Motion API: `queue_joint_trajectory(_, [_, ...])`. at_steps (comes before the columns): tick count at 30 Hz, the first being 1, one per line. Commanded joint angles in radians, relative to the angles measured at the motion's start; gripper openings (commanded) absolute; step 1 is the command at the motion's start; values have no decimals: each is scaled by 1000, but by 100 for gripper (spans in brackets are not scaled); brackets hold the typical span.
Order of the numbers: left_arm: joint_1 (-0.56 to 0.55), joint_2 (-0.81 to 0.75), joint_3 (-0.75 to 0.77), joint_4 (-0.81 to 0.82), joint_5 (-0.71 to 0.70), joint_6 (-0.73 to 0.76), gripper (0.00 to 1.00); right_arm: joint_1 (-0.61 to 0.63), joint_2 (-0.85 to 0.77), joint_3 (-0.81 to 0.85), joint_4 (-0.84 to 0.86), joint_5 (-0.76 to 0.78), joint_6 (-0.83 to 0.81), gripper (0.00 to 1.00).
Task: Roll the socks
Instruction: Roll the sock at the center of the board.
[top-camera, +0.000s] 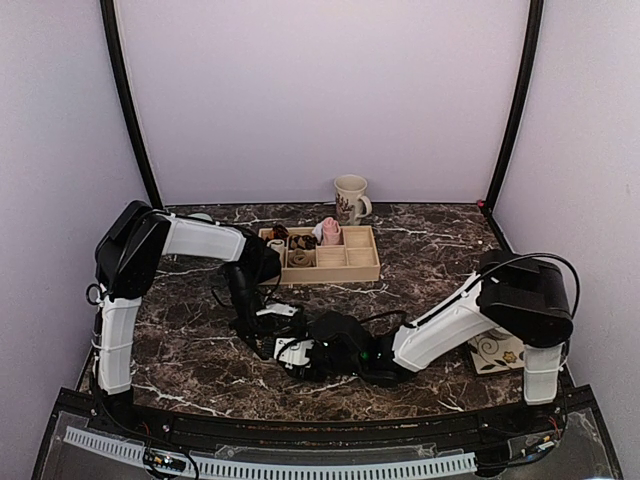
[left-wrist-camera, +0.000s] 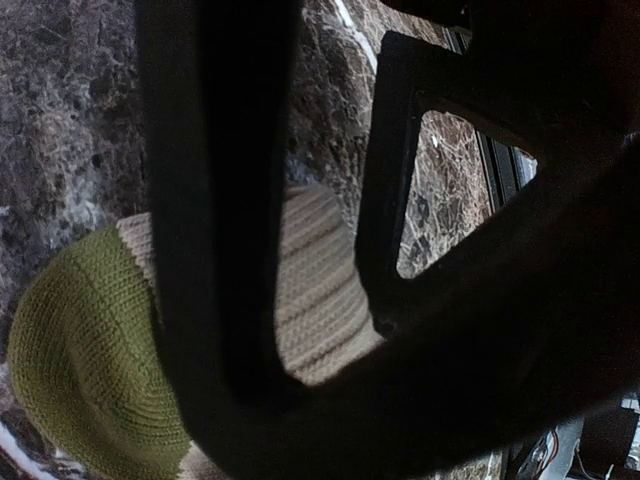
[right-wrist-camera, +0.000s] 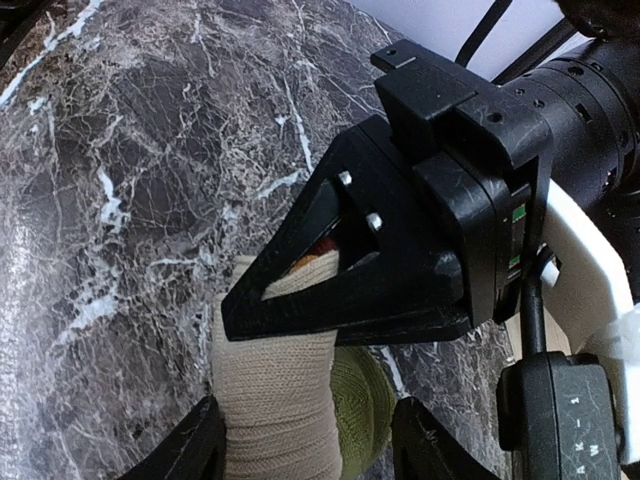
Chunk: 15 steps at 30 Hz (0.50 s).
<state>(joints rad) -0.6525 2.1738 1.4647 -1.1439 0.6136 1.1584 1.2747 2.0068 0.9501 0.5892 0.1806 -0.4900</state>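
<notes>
One sock (right-wrist-camera: 275, 400) lies at the near middle of the tabletop (right-wrist-camera: 120, 150), tan with a green patch. We see the left gripper (right-wrist-camera: 245, 310) with jaws pinched onto its tan fabric; the right gripper (right-wrist-camera: 305, 455) has jaws spread wide, one finger on each side of the sock.

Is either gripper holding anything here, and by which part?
The left gripper seems clamped on one end of the tan knitted sock with an olive-green patch. The right gripper straddles the rest of it; grip unclear.
</notes>
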Motion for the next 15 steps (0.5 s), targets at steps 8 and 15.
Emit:
queue_joint_trajectory(8, [-17, 106, -67, 87, -233, -2, 9, -10, 53, 29, -30, -101, 28, 46])
queue_joint_trajectory(15, [-16, 83, -67, 93, -235, -22, 23, -31, 115, 45, -45, -100, 73, 35])
